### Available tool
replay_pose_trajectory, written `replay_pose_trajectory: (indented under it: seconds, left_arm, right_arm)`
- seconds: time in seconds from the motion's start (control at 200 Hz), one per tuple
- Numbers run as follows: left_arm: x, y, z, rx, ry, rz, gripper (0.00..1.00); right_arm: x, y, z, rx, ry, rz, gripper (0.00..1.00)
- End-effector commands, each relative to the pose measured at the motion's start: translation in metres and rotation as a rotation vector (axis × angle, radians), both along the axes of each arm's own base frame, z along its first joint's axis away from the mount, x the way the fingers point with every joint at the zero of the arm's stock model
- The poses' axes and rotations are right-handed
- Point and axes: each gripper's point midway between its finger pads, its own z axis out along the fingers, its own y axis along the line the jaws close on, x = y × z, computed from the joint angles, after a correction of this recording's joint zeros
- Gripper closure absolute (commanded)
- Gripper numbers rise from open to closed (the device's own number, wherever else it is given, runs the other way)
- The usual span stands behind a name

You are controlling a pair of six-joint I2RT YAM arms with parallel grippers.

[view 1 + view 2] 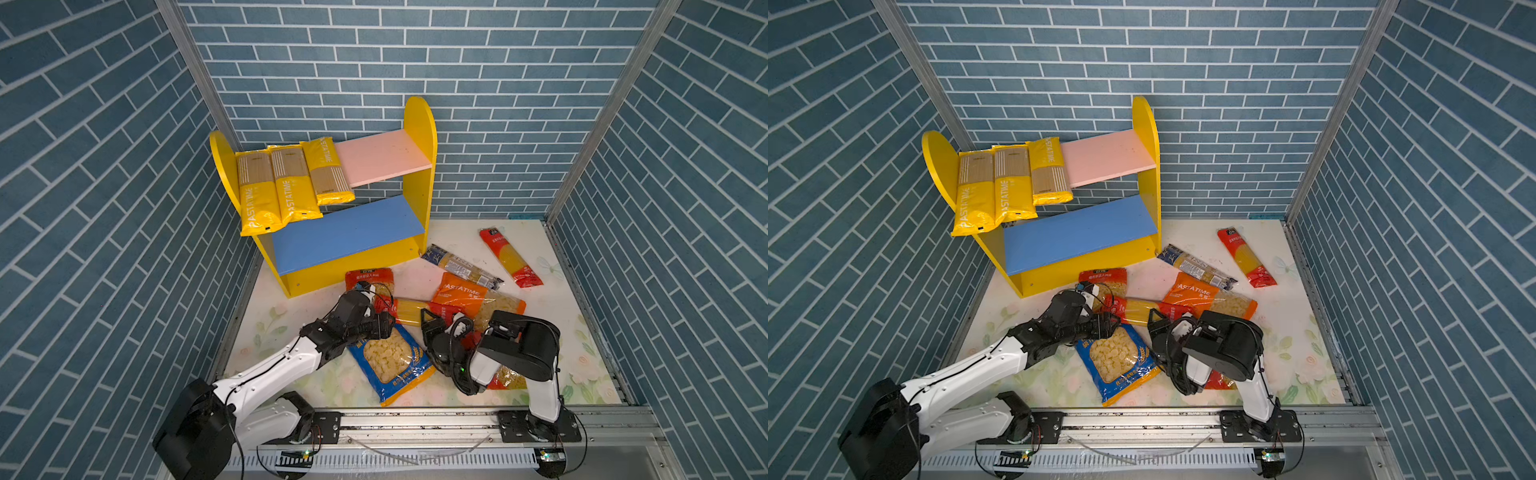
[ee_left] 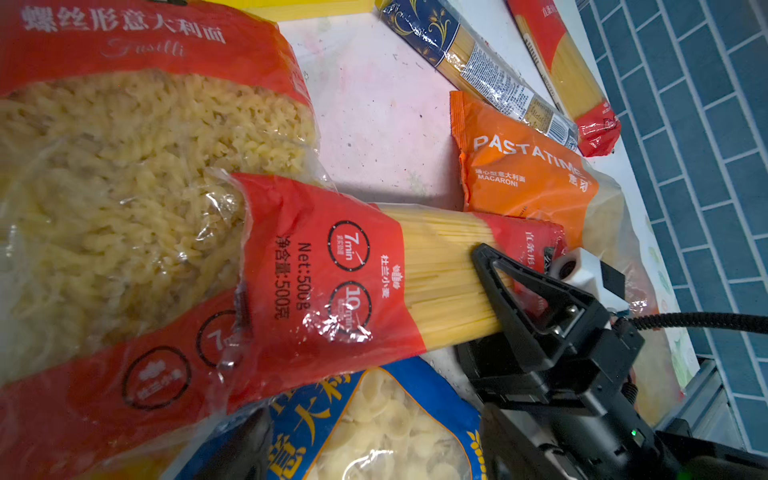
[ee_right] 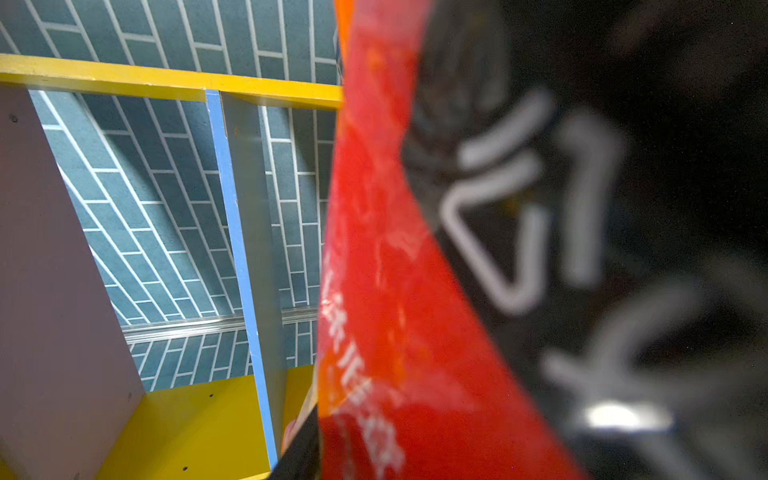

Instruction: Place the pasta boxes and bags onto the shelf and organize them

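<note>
Shelf: the shelf (image 1: pixel 422 133) stands at the back left of the table (image 1: pixel 561 332).
Upper tier: three yellow spaghetti packs (image 1: pixel 291 183) lie side by side on the left part of the pink upper board (image 1: pixel 382 158), with their near ends overhanging its front edge.
Right gripper: the right gripper (image 1: pixel 430 320) sits astride one end of the red spaghetti pack (image 1: pixel 409 311). In the left wrist view one finger (image 2: pixel 494 282) rests on the pack's top. Whether the grip has closed cannot be told.
Left gripper: the left gripper (image 1: pixel 384 324) has its jaws wide and holds nothing. It is near the pack's other end, above the blue shell bag (image 1: pixel 390 361).
Red spaghetti pack: it lies in front of the shelf, with one end over the red fusilli bag (image 1: pixel 370 278) and the other beside the orange macaroni bag (image 1: pixel 473 295).
Far right: the dark-blue spaghetti pack (image 1: pixel 461 266) and a second red pack (image 1: pixel 511 257) lie on the table.
</note>
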Motion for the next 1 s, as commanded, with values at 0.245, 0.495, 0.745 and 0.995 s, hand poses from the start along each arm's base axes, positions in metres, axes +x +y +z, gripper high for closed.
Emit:
replay_pose_trajectory:
  seconds: [0.245, 0.495, 0.745, 0.995]
  left_arm:
    - [-0.006, 0.007, 0.034, 0.003, -0.048, -0.01, 0.21]
    - [-0.015, 0.011, 0.064, -0.015, -0.104, -0.037, 0.2]
    - [-0.027, 0.013, 0.072, -0.025, -0.122, -0.083, 0.2]
    - [-0.042, 0.007, 0.086, -0.075, -0.158, -0.185, 0.12]
  right_arm:
    - [-0.003, 0.027, 0.053, 0.027, -0.122, 0.142, 0.82]
    - [-0.022, 0.04, 0.073, -0.086, -0.235, 0.309, 0.93]
    - [-0.042, 0.047, 0.104, -0.285, -0.39, 0.536, 1.0]
    - [-0.068, 0.045, 0.151, -0.555, -0.58, 0.987, 1.0]
